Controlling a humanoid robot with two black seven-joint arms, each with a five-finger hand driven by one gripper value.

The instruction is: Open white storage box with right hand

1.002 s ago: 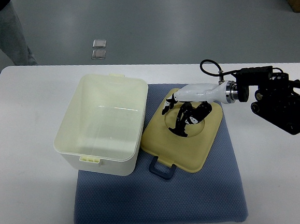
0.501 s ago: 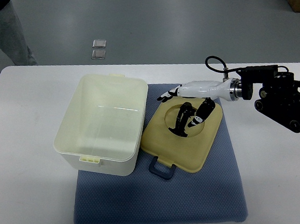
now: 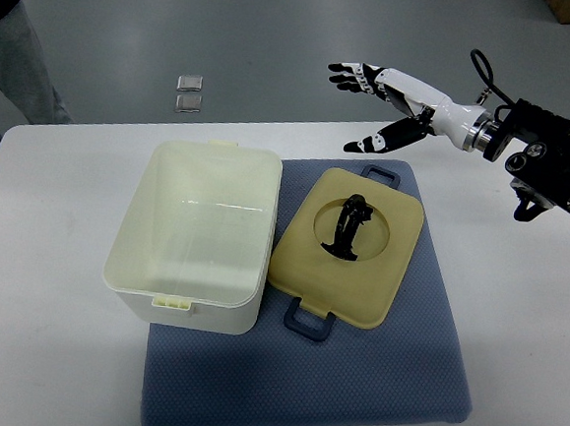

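right hand (image 3: 388,93) has lifted, fingers (image 3: 347,75) spread above lid (image 3: 346,247).

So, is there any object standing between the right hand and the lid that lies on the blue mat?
Nothing visible does. The right hand hangs open above the table's far edge, apart from the lid. The lid lies flat on the blue mat beside the open white storage box, with only bare mat between.

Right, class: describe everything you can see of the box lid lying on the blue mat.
The lid is mustard-coloured, plastic-looking, roughly square with rounded corners. A round recess in its middle holds a black handle. Blue latches stick out at its far and near edges. It lies flat on the blue mat, beside the open box. The right hand is clear of it.
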